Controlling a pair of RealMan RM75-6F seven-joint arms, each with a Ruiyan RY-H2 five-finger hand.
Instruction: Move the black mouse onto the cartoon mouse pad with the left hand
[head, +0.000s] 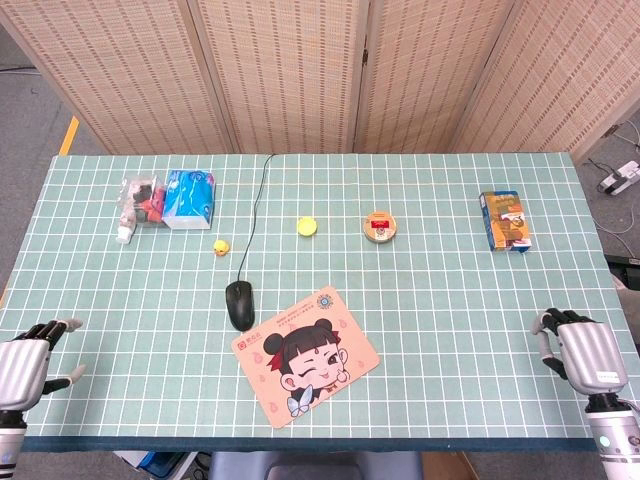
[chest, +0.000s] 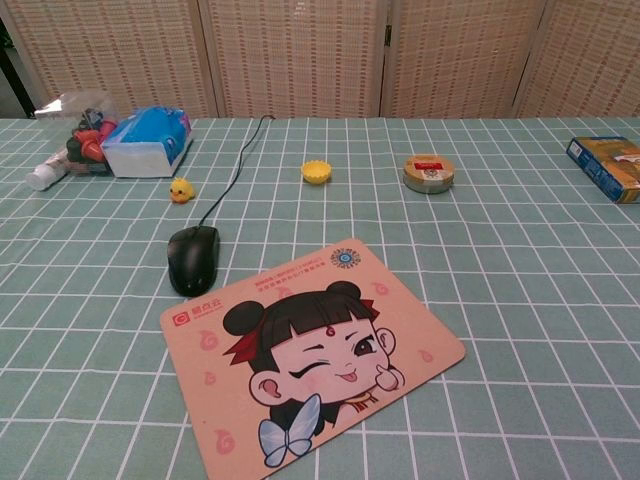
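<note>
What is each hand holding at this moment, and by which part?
Nothing is held. The left hand and the right hand hover above the near table corners with nothing in them. The black mouse lies untouched beside the cartoon mouse pad.

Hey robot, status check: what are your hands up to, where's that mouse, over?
Left hand and right hand open, holding nothing. Black mouse on the table beside the cartoon mouse pad, not on it. Nothing between them; cable trails back.

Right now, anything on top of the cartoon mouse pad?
Nothing: the cartoon mouse pad is bare, print fully visible. The black mouse sits on the table just off its left corner.
</note>
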